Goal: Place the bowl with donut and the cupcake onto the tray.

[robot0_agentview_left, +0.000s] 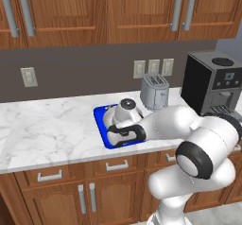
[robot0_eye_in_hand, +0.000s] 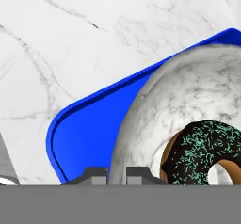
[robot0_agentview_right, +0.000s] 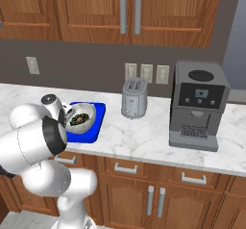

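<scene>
The gripper [robot0_eye_in_hand: 116, 175] is clamped on the rim of the bowl [robot0_eye_in_hand: 188, 91], its two dark fingertips standing close together either side of the near edge in the hand view; the bowl, pale with grey marbling, sits over the blue tray [robot0_eye_in_hand: 89, 129], and whether it rests on the tray floor or hangs just above it cannot be told; inside the bowl lies the donut [robot0_eye_in_hand: 202, 152], dark-frosted and flecked with green sprinkles, against the wall nearest the gripper. From the right base view the bowl [robot0_agentview_right: 80, 117] appears tilted toward the camera with the donut [robot0_agentview_right: 78, 120] in its hollow, and the tray [robot0_agentview_right: 96, 122] lies under and beside it on the white marble surface [robot0_agentview_right: 144, 132]; from the left base view the arm's wrist covers most of the tray [robot0_agentview_left: 100, 120], whose blue rim shows at its left and front edges. Behind the tray, near the wall, stands a silver toaster [robot0_agentview_right: 133, 99]; well apart to the right sits a black coffee machine [robot0_agentview_right: 198, 105]; wall sockets [robot0_agentview_right: 146, 73] line the grey backsplash beneath wooden cupboards [robot0_agentview_right: 129, 11].
</scene>
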